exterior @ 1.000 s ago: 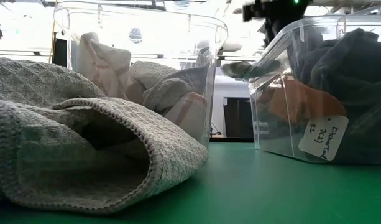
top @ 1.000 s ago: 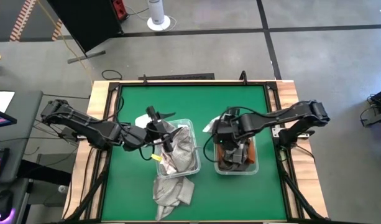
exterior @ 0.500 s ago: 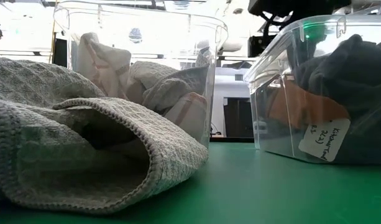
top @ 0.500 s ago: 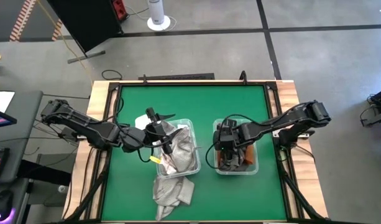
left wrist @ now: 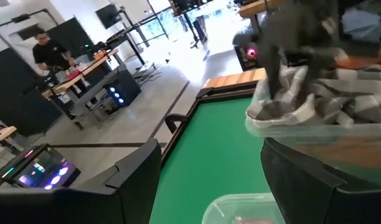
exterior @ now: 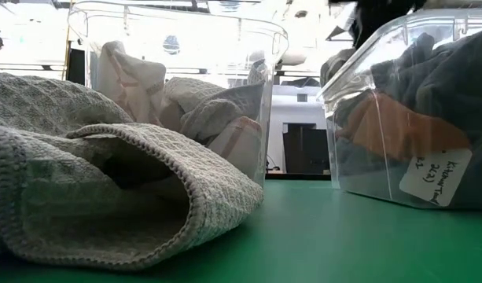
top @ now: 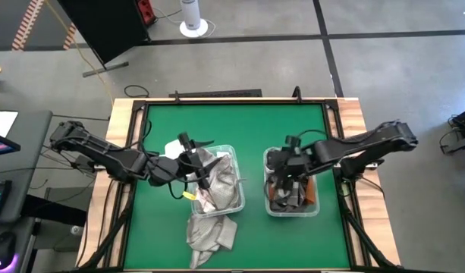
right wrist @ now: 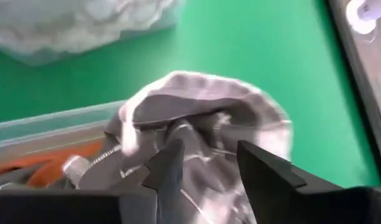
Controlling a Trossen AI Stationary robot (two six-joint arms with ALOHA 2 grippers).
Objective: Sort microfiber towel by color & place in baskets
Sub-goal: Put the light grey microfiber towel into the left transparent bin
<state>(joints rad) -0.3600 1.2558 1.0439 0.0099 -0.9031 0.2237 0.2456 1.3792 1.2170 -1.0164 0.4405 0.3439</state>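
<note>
The left clear basket [top: 221, 183] holds light grey and white towels [exterior: 201, 106]. A light grey waffle towel [top: 209, 231] lies on the green table at that basket's near end and fills the low view's left [exterior: 107, 196]. The right clear basket [top: 291, 191] holds dark grey and orange towels [exterior: 390, 126]. My right gripper [top: 287, 173] is over the right basket's far end, part open above a dark grey towel [right wrist: 202, 118]. My left gripper [top: 198, 163] is open and empty at the left basket's far left corner. My right gripper has its two fingers apart over a bunched fold of the dark grey towel [right wrist: 206, 140], coming from above and slanting down into the basket. The towel bulges out beyond the fingertips; its lower part lies on the basket's rim and on the other towels [left wrist: 283, 109].
The table has a raised wooden border [top: 126, 114]. Bare green surface [top: 232, 125] lies at the far side and between the baskets [exterior: 303, 228]. A white label [exterior: 441, 177] is on the right basket's near wall. A person [left wrist: 50, 53] stands in the room beyond the table.
My right gripper has gone a little toward the table's near edge, over the right basket. The right basket has slid a little toward the table's right edge.
</note>
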